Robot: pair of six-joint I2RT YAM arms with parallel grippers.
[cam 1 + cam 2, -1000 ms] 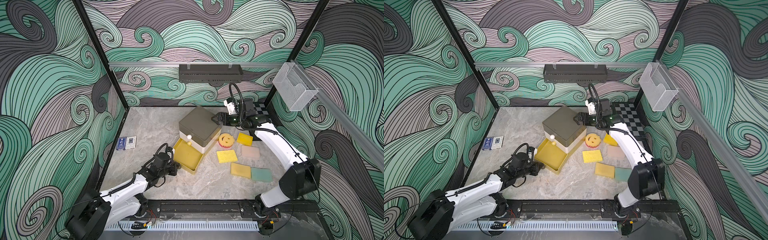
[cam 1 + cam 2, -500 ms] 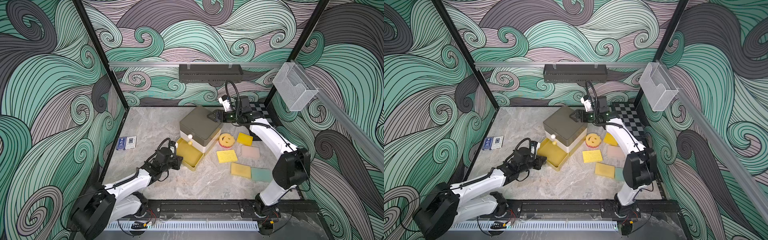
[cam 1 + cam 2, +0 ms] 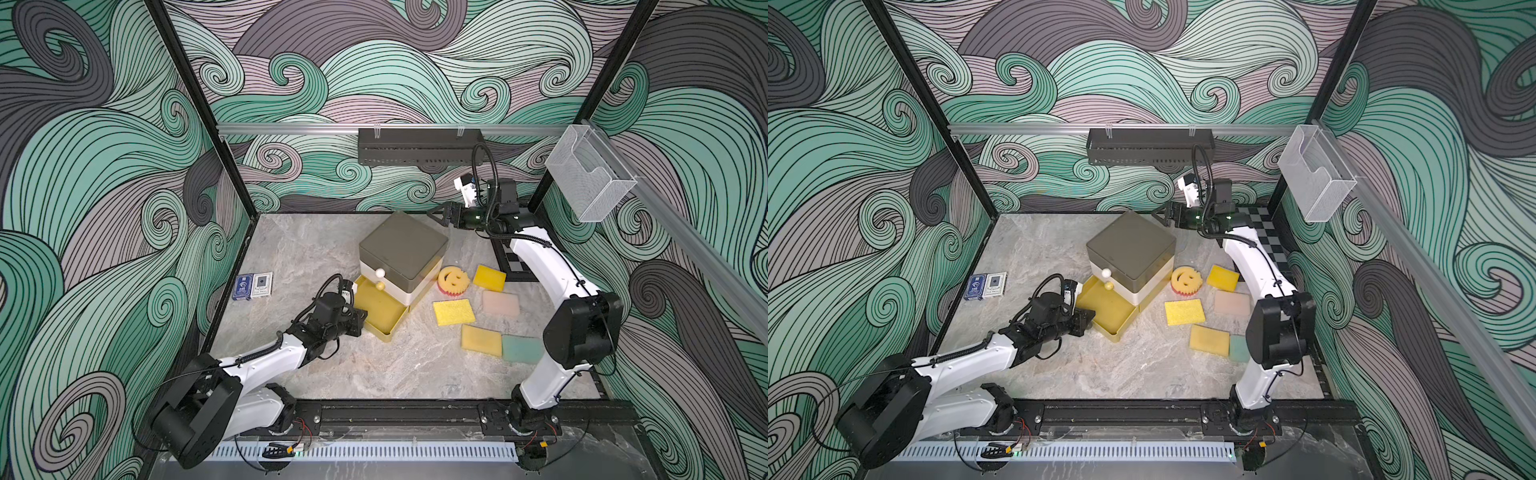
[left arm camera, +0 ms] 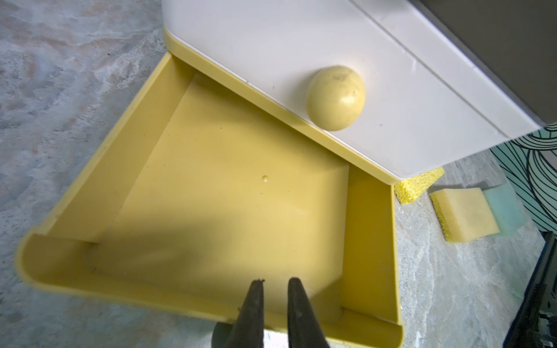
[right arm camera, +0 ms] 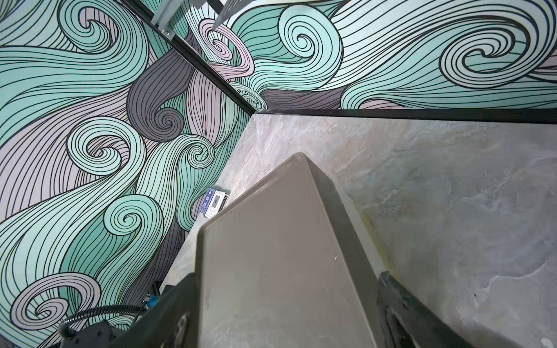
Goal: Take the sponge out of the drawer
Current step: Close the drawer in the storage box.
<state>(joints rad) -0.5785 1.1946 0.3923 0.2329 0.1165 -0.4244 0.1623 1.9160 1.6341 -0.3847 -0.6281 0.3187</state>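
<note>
1. Yellow plastic drawer stands pulled out of the cabinet. My left tool sits over its front wall, pinched narrow.
2. My right tool is spread wide, straddling the rear corner of the cabinet's grey top. I cannot tell whether it touches.
3. Six sponges lie on the bench, outside the drawer and beyond the cabinet from my left tool. I cannot tell which is the task's.
</note>
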